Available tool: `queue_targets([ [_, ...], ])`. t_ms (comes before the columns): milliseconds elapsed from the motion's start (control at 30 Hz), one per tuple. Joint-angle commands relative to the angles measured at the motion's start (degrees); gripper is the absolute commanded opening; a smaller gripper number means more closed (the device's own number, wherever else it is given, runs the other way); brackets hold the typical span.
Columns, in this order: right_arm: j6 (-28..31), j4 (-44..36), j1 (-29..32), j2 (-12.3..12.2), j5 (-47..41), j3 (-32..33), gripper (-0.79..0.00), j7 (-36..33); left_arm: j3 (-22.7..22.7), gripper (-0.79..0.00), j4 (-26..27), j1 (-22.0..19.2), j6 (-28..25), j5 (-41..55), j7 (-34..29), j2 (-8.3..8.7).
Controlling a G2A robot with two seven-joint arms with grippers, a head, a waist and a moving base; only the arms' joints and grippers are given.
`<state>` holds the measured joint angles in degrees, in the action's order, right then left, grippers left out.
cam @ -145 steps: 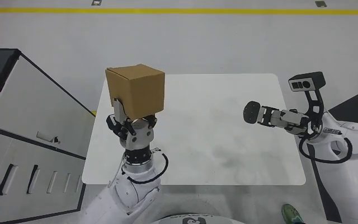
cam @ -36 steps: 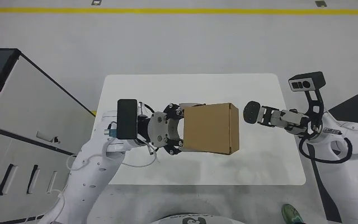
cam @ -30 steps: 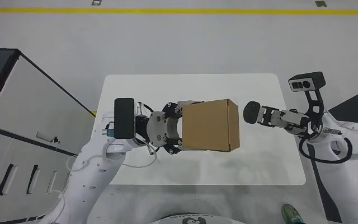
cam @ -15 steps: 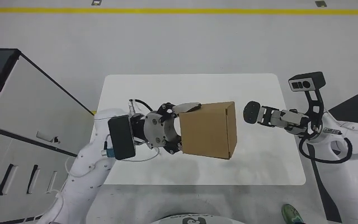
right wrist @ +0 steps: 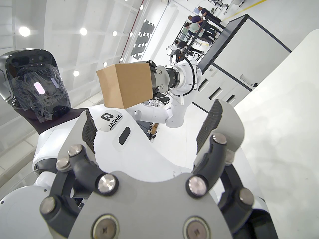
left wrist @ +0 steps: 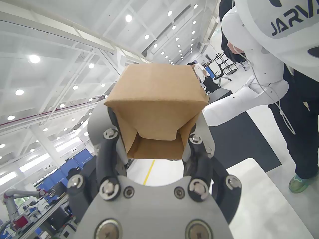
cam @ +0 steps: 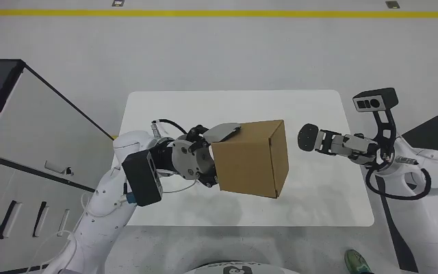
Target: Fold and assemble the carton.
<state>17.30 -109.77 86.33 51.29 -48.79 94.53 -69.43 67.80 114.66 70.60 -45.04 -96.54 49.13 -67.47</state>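
A brown cardboard carton (cam: 250,157), folded into a box shape, hangs in the air above the middle of the white table (cam: 321,116). My left gripper (cam: 217,159) is shut on the carton's end, one finger on each side wall. In the left wrist view the carton (left wrist: 154,100) shows its open end with a small inner flap, clamped between my fingers (left wrist: 203,131). My right gripper (cam: 308,139) stands open and empty near the table's right side, a short gap from the carton. The right wrist view shows its spread pads (right wrist: 211,123) and the carton (right wrist: 125,88) held up farther off.
A grey cabinet with a dark frame (cam: 41,144) stands to the left of the table. A yellow floor line (cam: 219,12) runs beyond the far edge. Bare tabletop lies around and under the raised carton.
My left arm swung the carton from the table's left rear to over the middle, then rolled its wrist so the carton tilted. The right arm has stayed still.
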Motion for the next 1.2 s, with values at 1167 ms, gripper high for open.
queue_targets([
  [1167, 0.0, 0.0, 0.0, 0.0, 0.0, 0.0, 0.000, 0.0, -2.5, -0.785, -2.4, -7.6, 20.5, -12.5, 14.9, 0.30],
])
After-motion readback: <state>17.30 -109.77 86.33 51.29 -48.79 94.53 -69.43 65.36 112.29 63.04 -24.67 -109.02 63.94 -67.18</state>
